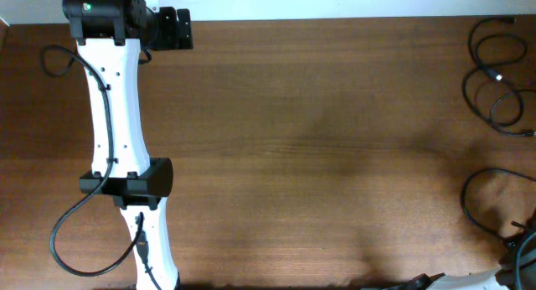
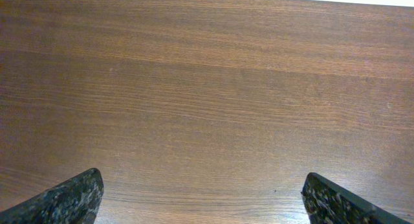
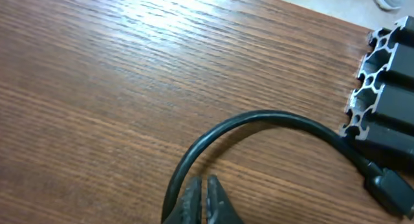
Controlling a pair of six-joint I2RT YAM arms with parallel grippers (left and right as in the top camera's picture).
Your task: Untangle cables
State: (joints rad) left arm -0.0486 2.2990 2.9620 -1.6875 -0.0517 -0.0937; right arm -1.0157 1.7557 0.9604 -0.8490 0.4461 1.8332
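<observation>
Beside closed right jaws, a cable (image 3: 259,116) (looped) arches rightward.

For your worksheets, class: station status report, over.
Left end effector open. Right end effector shut beside cable loop, grip unclear. More cables coiled nearby. Aluminium rail close by.

Brown wood-grain table (image 1: 335,114), evenly lit, white surface (image 1: 335,1) beyond its edge.
</observation>
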